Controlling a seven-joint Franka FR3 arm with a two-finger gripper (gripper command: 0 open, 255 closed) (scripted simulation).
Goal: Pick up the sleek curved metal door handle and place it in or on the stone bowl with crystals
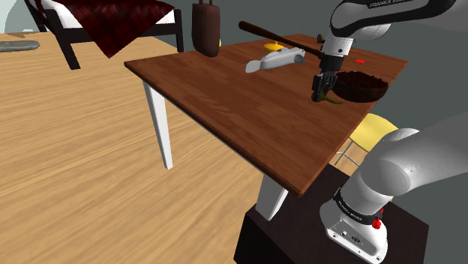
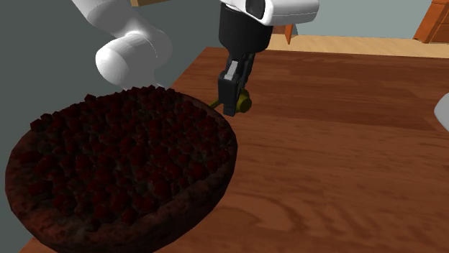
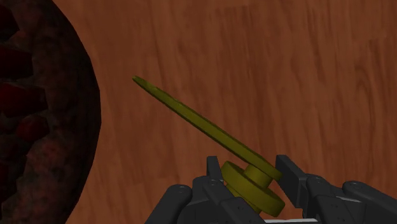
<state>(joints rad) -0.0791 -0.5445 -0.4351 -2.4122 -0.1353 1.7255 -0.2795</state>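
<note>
Gripping the olive-yellow curved door handle (image 3: 203,125) by its round base for purchase, black fingers (image 3: 292,178) hold it beside the dark-red crystal-filled bowl (image 2: 122,172).

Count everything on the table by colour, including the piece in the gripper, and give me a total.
Olive-yellow: 1, the door handle in the gripper
Dark red: 1, the bowl
Grey: 1, a curved object
Dark brown: 2, a tall vessel and a long rod
Bright yellow: 1, a small item
Red: 1, a small patch
Total: 7
</note>
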